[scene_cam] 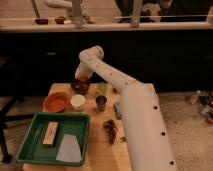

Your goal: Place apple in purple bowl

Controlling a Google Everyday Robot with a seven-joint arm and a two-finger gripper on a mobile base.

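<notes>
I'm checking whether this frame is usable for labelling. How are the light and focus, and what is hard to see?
Camera view: warm, dim light, dark background, overall soft focus. The gripper sits over the purple bowl, merging with it; the apple can't be made out. The orange bowl and green tray read clearly.

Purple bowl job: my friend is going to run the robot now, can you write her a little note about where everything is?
Gripper: at the far end of the table, right above the purple bowl. An orange-red bit shows there that may be the apple, so it seems to be at the gripper, not yet seen lying in the bowl.
Purple bowl: far side of the table, behind the white cup and beside the orange bowl.
Done: the arm has reached the bowl.
Left: check that the apple lands inside the bowl, then pull the arm away.
</notes>
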